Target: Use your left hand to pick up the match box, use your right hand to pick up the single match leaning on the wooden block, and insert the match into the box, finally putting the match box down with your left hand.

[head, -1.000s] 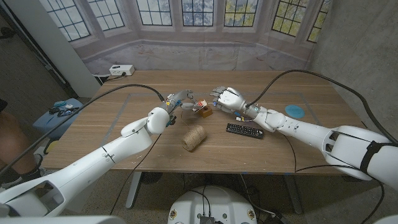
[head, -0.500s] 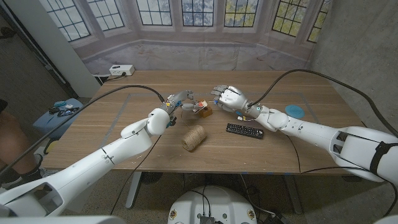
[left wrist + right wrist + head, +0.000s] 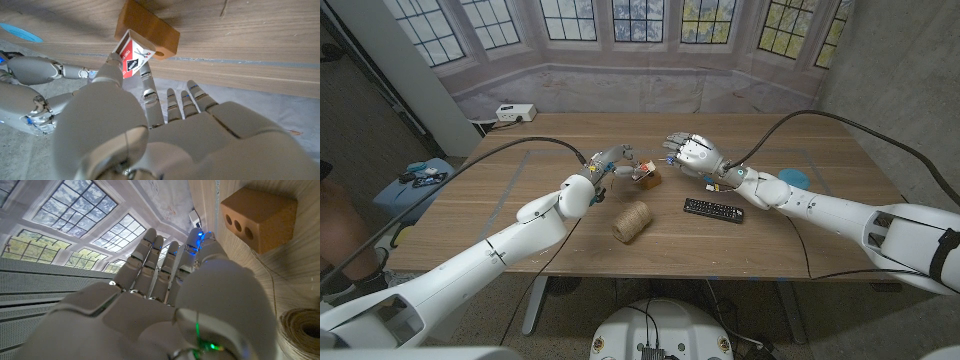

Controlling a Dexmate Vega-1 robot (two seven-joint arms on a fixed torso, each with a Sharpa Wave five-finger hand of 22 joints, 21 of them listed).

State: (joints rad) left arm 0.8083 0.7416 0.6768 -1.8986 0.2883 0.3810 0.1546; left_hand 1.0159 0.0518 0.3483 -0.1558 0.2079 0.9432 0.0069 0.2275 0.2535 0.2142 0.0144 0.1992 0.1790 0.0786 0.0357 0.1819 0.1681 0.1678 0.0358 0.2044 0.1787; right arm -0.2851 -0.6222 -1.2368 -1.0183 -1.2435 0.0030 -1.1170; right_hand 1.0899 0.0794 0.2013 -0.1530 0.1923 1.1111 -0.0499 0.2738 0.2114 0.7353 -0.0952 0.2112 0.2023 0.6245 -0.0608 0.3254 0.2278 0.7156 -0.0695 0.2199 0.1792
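At our left hand (image 3: 607, 161) we pinch the small red-and-white cardboard match box (image 3: 131, 56) between thumb and fingers, lifted just beside the tan wooden block with drilled holes (image 3: 259, 216) at mid-table. Our right hand (image 3: 694, 153) hovers near that block, thumb and index finger pinching the thin match. We can make out the match itself. Nearer us lie a ball of brown twine (image 3: 632, 221) and a black remote control (image 3: 713, 210). We judge the box and match pickups done; inserting the match and setting the box down remain.
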